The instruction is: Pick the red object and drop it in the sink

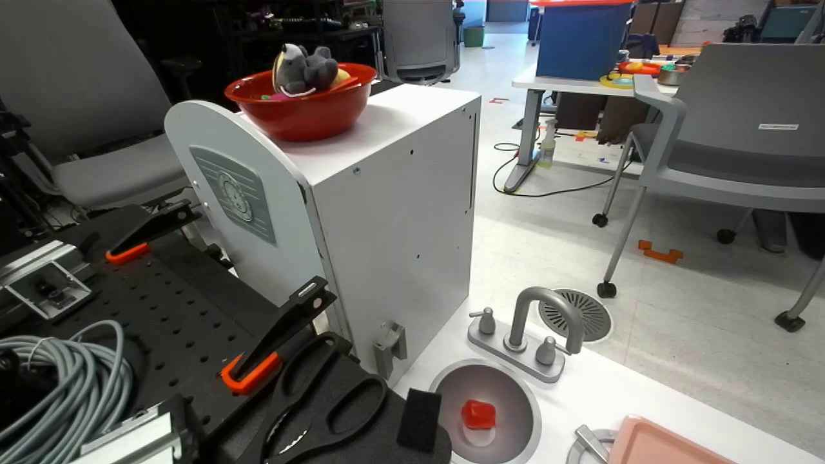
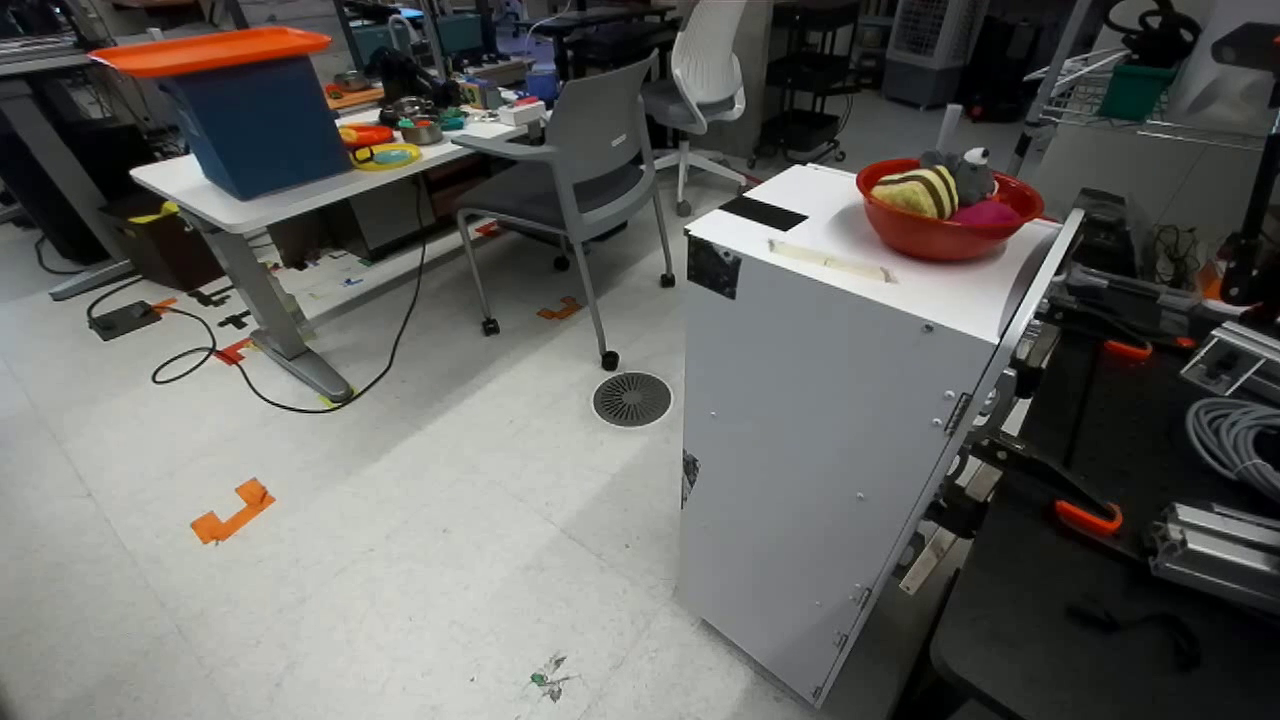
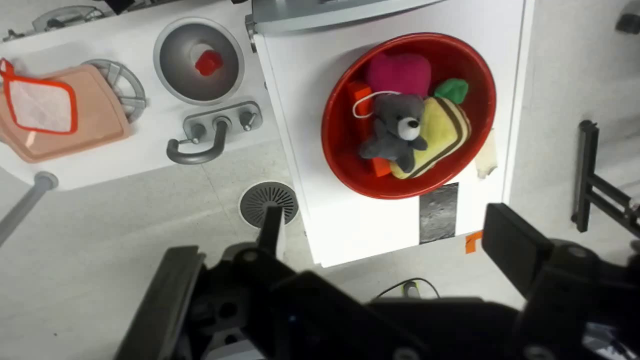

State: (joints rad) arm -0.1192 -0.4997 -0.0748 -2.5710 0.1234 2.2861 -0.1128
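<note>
The red object (image 1: 479,414) is small and bright red and lies inside the sink (image 1: 527,394), a round grey basin with a grey faucet and two knobs, set in a white top. In the wrist view the red object (image 3: 208,62) also lies in the sink (image 3: 165,82), over the pale drain spot. My gripper (image 3: 387,225) is open and empty. It hangs high above the scene, with the white cabinet and floor showing between its wide-apart fingers. The sink is up and left of the fingers in the wrist view. The gripper is not in either exterior view.
A red bowl (image 3: 340,170) of soft toys stands on a white cabinet (image 1: 399,193) beside the sink. A pink tray (image 3: 100,120) lies on the white top. A black pegboard table (image 1: 174,309) with orange-tipped clamps (image 1: 251,372) and coiled cable (image 1: 71,380) adjoins.
</note>
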